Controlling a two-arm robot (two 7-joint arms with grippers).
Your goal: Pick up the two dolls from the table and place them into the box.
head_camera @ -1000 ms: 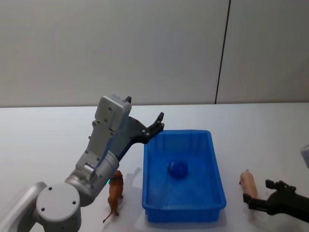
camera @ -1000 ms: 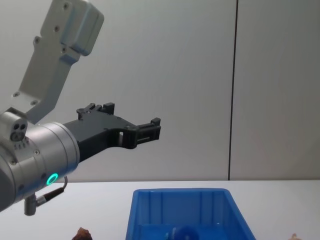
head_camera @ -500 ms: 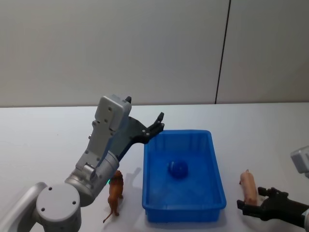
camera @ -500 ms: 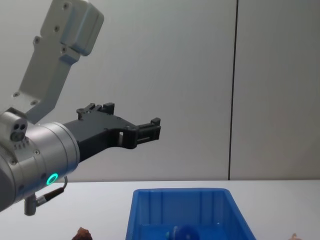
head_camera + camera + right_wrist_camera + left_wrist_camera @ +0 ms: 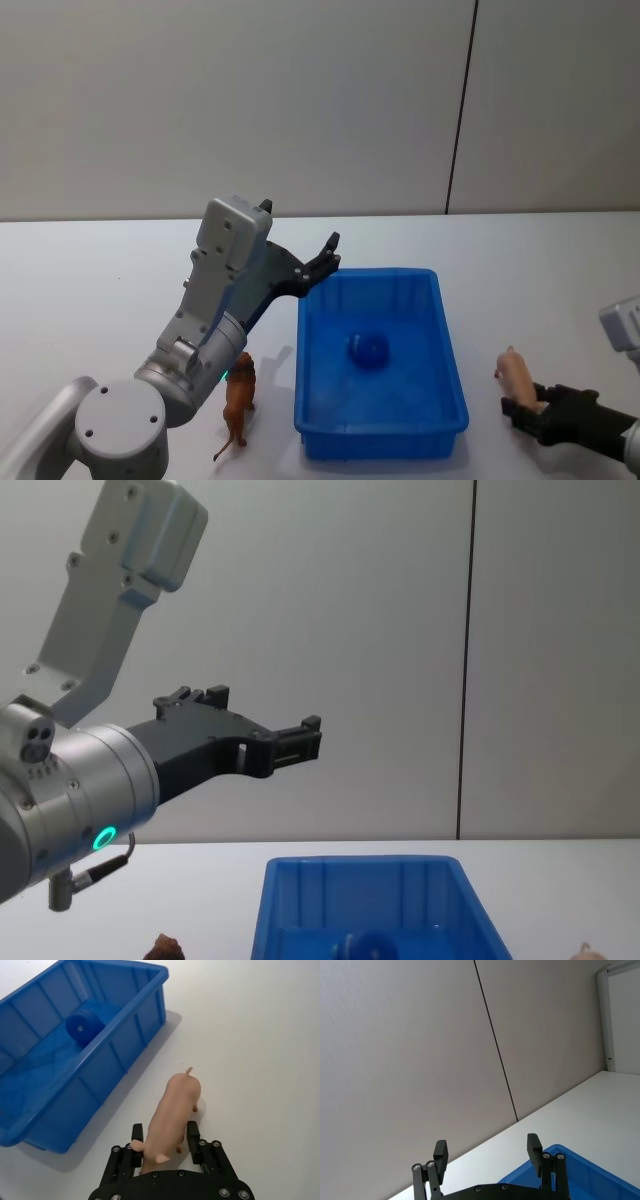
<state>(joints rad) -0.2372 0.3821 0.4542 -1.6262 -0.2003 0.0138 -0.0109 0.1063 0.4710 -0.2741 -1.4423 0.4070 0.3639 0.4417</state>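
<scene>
A blue rounded doll [image 5: 367,349] [image 5: 84,1026] lies inside the blue box [image 5: 452,370] [image 5: 140,1020]. On the white table [image 5: 90,300], left of the box, stands a reddish-brown doll [image 5: 238,395]. To the box's right lies a pink pig doll [image 5: 516,375] [image 5: 172,1115], with my right gripper [image 5: 526,405] [image 5: 165,1134] closing on its head end, a finger on each side. My left gripper [image 5: 327,253] [image 5: 303,740] [image 5: 487,1152] hangs open in the air above the box's far left corner, holding nothing.
The box's far wall [image 5: 360,880] and the blue doll's top [image 5: 368,945] show low in the chest view. A grey wall with a dark vertical seam [image 5: 460,110] stands behind the table. Bare tabletop [image 5: 260,1035] lies to the right of the box.
My right gripper has started to close on the pink pig doll, and its fingers now sit at the pig's sides. The left arm has stayed still.
</scene>
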